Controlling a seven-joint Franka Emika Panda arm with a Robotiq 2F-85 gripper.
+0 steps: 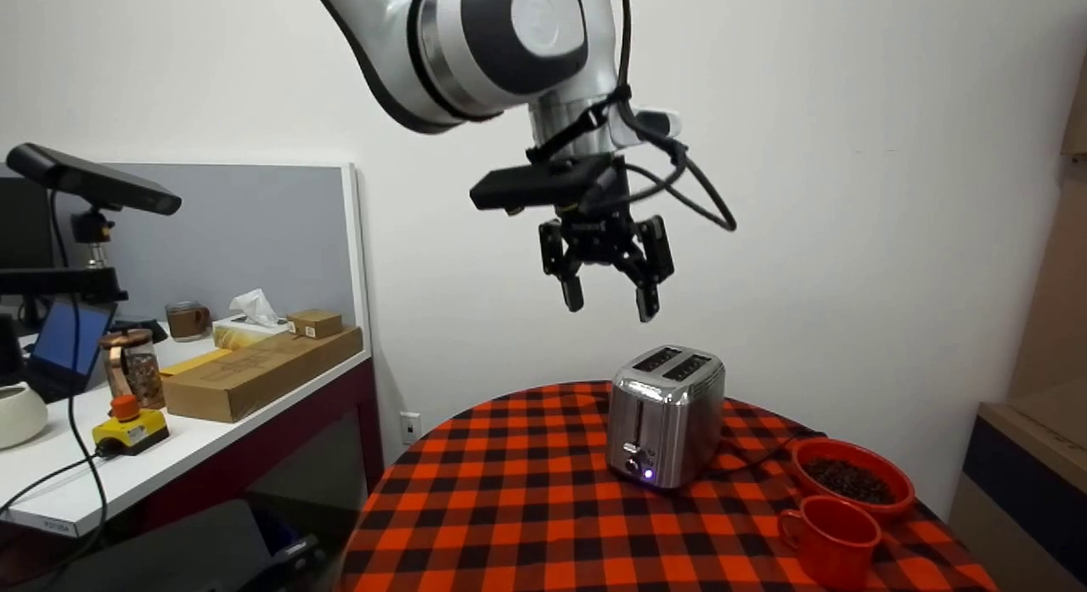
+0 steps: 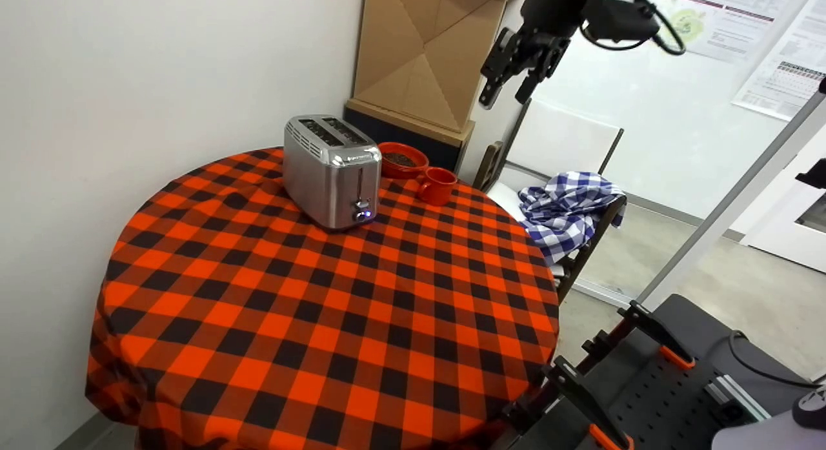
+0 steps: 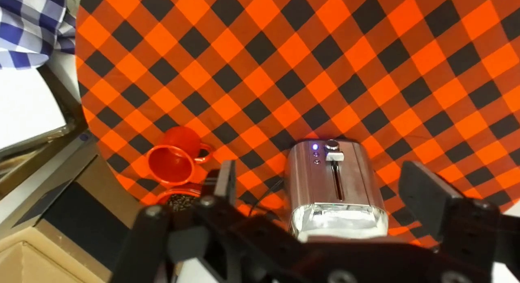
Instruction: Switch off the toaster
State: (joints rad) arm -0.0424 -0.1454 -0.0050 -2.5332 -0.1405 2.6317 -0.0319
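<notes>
The silver two-slot toaster stands upright on the checked cloth; it shows in both exterior views (image 1: 667, 431) (image 2: 316, 182) and in the wrist view (image 3: 353, 173). Its end bears a lever (image 3: 334, 156) at the low end of a vertical slot, a round knob (image 3: 331, 145) below it, and a lit bluish light (image 3: 315, 146) beside the knob. My gripper (image 1: 611, 300) is open and empty, above the toaster and apart from it. It also shows in an exterior view (image 2: 506, 95). In the wrist view its fingers (image 3: 319, 179) appear on either side of the toaster; the toaster's top is mostly hidden there.
A red mug (image 1: 836, 545) and a red bowl (image 1: 900, 486) of dark beans stand beside the toaster. A black cord (image 1: 751, 465) runs from the toaster towards the bowl. The round table (image 2: 258, 347) stands against a white wall (image 1: 849, 235). A cardboard box (image 2: 426, 62) is behind the bowl.
</notes>
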